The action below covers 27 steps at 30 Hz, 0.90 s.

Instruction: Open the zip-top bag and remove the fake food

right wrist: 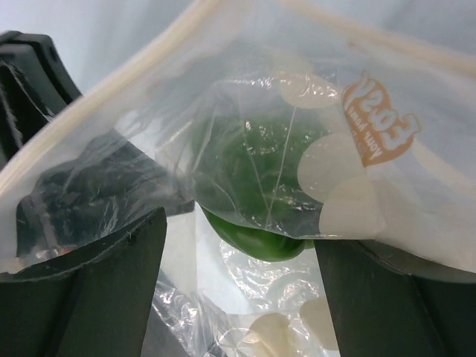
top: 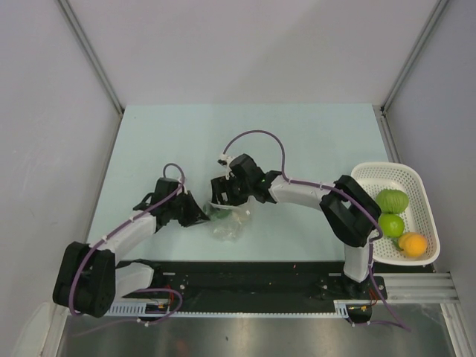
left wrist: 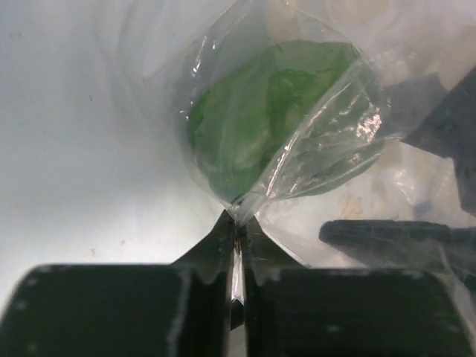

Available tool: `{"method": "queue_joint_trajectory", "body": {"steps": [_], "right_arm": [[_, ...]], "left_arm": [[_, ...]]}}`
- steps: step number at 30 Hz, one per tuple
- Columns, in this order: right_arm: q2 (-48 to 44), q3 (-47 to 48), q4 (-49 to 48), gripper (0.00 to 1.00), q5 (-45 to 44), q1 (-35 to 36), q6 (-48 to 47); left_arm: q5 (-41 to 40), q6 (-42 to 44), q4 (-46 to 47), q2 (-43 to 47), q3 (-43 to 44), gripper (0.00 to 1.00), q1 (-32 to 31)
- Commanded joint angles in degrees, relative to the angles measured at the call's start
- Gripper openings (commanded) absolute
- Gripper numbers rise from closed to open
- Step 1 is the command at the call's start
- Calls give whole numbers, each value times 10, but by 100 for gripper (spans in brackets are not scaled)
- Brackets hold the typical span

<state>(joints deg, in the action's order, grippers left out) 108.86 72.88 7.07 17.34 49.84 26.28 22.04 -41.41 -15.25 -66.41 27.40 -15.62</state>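
Observation:
The clear zip-top bag (top: 232,223) lies crumpled at the table's middle between both grippers. My left gripper (top: 199,213) is shut on a pinch of the bag's film (left wrist: 236,223). The dark green fruit (left wrist: 271,111) sits inside the bag just beyond my left fingertips. My right gripper (top: 221,196) is open, with its fingers (right wrist: 97,297) spread wide at the bag's mouth (right wrist: 357,149). The dark green fruit (right wrist: 256,242) lies between and just past them, partly under the film. Two light green fruits (top: 392,201) and the orange fruit (top: 413,244) lie in the basket.
A white mesh basket (top: 416,182) stands at the table's right edge beside the right arm. Grey walls enclose the table on three sides. A black rail (top: 245,286) runs along the near edge.

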Motion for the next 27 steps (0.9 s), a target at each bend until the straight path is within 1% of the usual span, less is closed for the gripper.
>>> {"method": "queue_joint_trajectory", "body": {"steps": [1,5,8,9,10,11,12,16,19,23,27], "right_arm": [[-25,-10,6,82,11,-19,-8],[-27,-21,-5,80,38,-30,-16],[-28,-27,-9,79,58,-23,-40],[-26,-28,-10,79,59,-19,-42],[-23,-31,-22,79,59,-15,-41],[-21,-34,-34,80,59,-11,-40],[-19,-41,-46,81,57,-7,-39],[1,-42,-121,84,56,0,-10],[22,-42,-159,85,73,2,9],[50,-42,-178,84,76,5,11],[58,-42,-181,81,49,7,10]], "left_arm": [[3,18,13,29,-3,0,9],[-25,24,-25,82,-7,0,11],[-13,30,-17,97,-9,0,11],[-3,30,-6,95,-11,0,11],[8,27,25,87,-16,1,11],[35,15,41,80,-24,0,11],[39,9,51,74,-26,0,11],[37,4,52,58,-26,0,9],[48,4,61,38,-28,0,9],[45,6,58,29,-27,0,6],[35,12,37,44,-25,0,6]]}}
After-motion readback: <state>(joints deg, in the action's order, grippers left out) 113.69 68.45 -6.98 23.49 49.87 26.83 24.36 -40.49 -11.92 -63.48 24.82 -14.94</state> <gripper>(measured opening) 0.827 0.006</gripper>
